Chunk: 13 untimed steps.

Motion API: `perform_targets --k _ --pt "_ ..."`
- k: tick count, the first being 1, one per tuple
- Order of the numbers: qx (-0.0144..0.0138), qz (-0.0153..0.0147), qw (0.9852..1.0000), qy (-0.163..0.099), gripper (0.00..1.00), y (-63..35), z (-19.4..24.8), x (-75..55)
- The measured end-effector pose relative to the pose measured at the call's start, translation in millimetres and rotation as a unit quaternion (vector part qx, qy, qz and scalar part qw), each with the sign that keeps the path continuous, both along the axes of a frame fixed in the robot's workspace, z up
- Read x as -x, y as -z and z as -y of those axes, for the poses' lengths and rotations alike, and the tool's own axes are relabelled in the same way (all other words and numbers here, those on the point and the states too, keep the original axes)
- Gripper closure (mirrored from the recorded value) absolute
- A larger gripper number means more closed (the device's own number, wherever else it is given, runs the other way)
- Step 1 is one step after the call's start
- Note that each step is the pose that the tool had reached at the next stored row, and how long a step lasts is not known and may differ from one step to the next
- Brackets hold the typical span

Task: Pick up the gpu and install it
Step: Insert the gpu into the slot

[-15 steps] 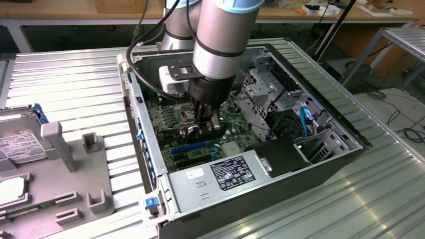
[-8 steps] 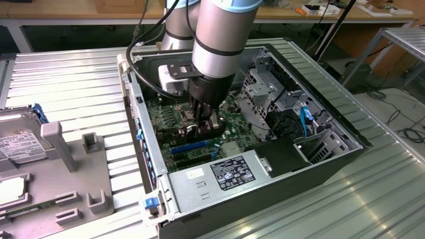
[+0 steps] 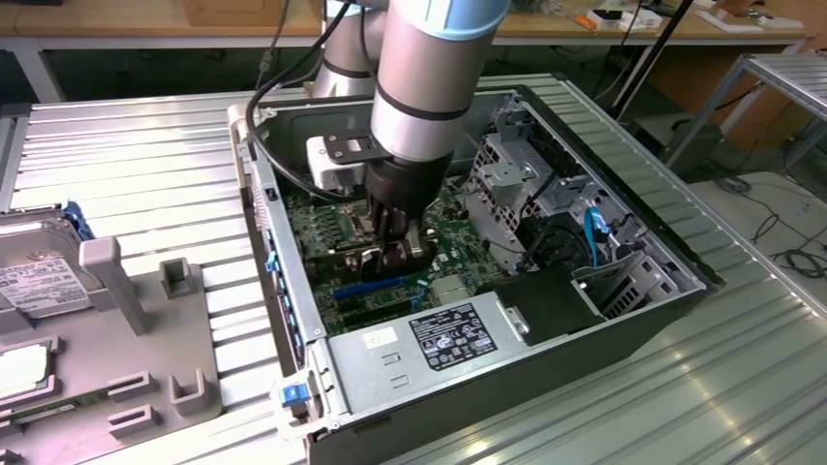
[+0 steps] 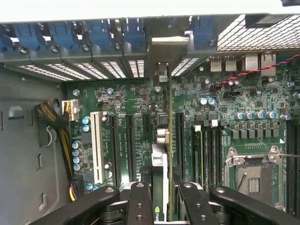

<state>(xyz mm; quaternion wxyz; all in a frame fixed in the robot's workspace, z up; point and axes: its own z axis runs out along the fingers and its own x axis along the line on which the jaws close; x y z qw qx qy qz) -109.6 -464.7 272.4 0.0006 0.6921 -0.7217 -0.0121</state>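
Because the gpu (image 4: 159, 160) is judged stiff, light and fragile, it is gripped by its top edge between the fingers (image 4: 140, 199) of the gripper (image 4: 161, 196), upright over the motherboard (image 4: 234, 93) slots inside the computer case (image 3: 621, 194).

I counted one robot arm (image 3: 420, 87) with one gripper (image 4: 164, 190), and one gpu (image 4: 159, 159). There was one open computer case (image 3: 685, 281), and inside it one motherboard (image 4: 131, 101), one power supply (image 3: 433, 339), one processor socket (image 4: 255, 176) and one white expansion slot (image 4: 97, 147). Outside were one hard drive (image 3: 33, 281) and one grey tray (image 3: 155, 378). The blue latches (image 4: 101, 33) numbered at least five.
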Motion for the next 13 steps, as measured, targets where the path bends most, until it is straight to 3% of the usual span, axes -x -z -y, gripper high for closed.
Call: perform_targets --k 13 --pt "-0.0001 -0.0010 1.0000 0.000 0.73 8.8 0.0 0.2"
